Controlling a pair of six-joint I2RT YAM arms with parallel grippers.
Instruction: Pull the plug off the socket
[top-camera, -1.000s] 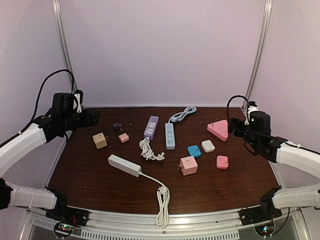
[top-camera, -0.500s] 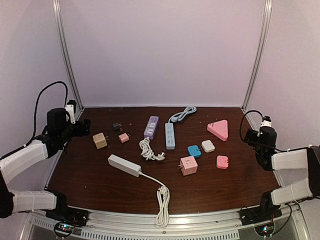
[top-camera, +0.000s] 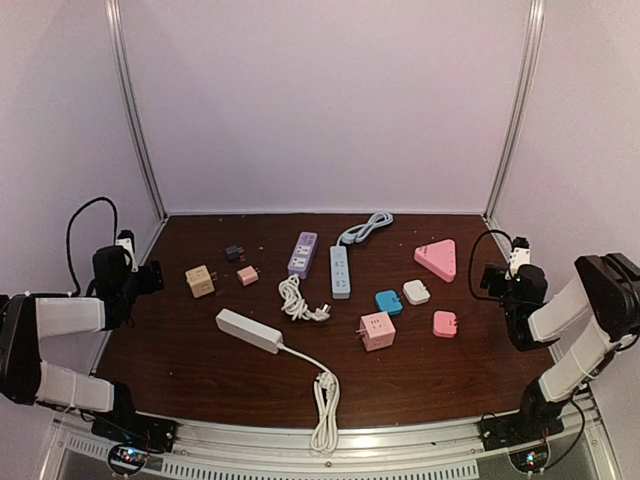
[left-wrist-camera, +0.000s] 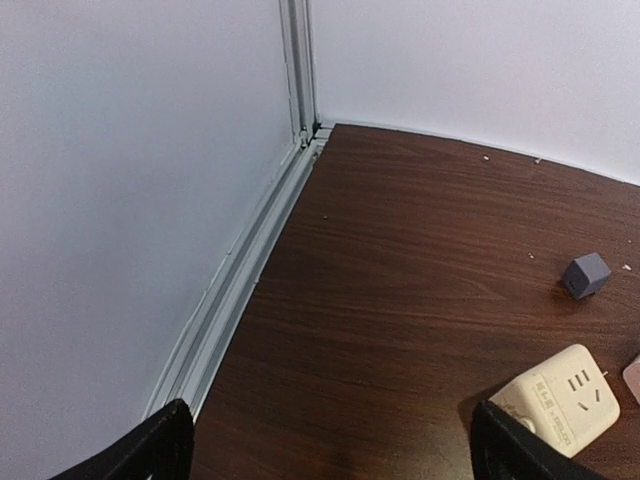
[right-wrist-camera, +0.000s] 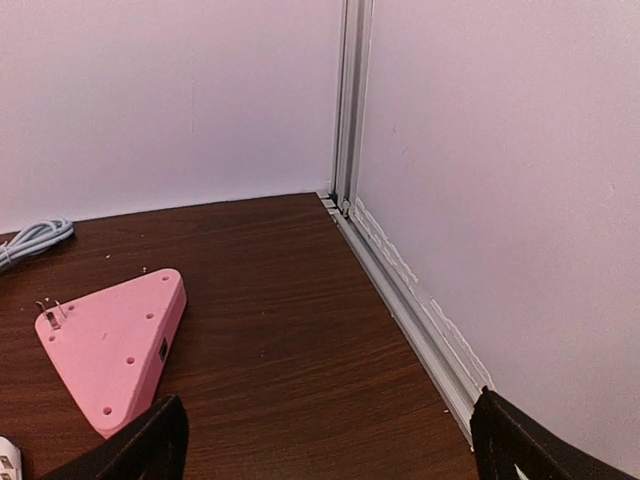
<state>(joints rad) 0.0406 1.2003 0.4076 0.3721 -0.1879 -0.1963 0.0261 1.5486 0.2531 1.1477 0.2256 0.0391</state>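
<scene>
Several sockets and plugs lie on the dark wooden table (top-camera: 420, 360): a purple strip (top-camera: 303, 253), a blue strip (top-camera: 341, 271) with a grey cable (top-camera: 365, 228), a white strip (top-camera: 249, 330) with a white cord (top-camera: 325, 395), a coiled white cable (top-camera: 299, 301), and a pink cube socket (top-camera: 377, 331). I cannot tell which plug sits in a socket. My left gripper (top-camera: 150, 275) is open and empty at the table's left edge, near a beige cube socket (top-camera: 200, 280). My right gripper (top-camera: 490, 278) is open and empty at the right edge, beside a pink triangular socket (top-camera: 437, 259).
The left wrist view shows the beige cube (left-wrist-camera: 560, 395), a small dark adapter (left-wrist-camera: 586, 274) and the left wall rail (left-wrist-camera: 245, 275). The right wrist view shows the pink triangle (right-wrist-camera: 115, 340), the grey cable (right-wrist-camera: 30, 238) and the right wall rail (right-wrist-camera: 405, 290). Blue (top-camera: 389, 302), white (top-camera: 416, 292) and pink (top-camera: 445, 324) adapters lie mid-right.
Both arms have drawn back and down toward the table's side edges, away from the objects. Nothing on the table has moved.
</scene>
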